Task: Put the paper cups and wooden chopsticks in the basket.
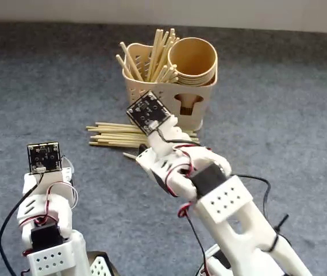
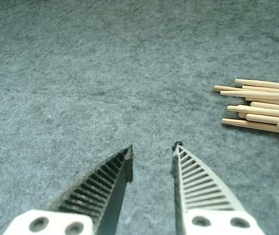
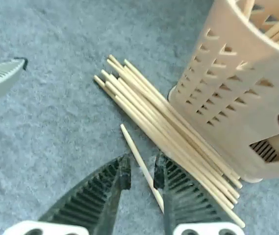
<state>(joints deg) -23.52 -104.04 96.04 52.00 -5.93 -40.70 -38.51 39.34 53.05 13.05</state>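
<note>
Right gripper [image 3: 142, 164], jaws spread, is above a loose chopstick [image 3: 132, 144] beside the chopstick pile [image 3: 164, 125] lying against the basket [image 3: 227, 98]; left gripper [image 2: 153, 147] is hanging with jaws spread.

The desk [image 1: 37, 86] has a grey, carpet-like surface. A cream basket [image 1: 152, 98] stands upright on it. A bundle of wooden chopsticks [image 1: 117, 135] lies flat against the basket's base. One loose chopstick [image 3: 139, 161] lies just beside the bundle, on the side away from the basket.
</note>
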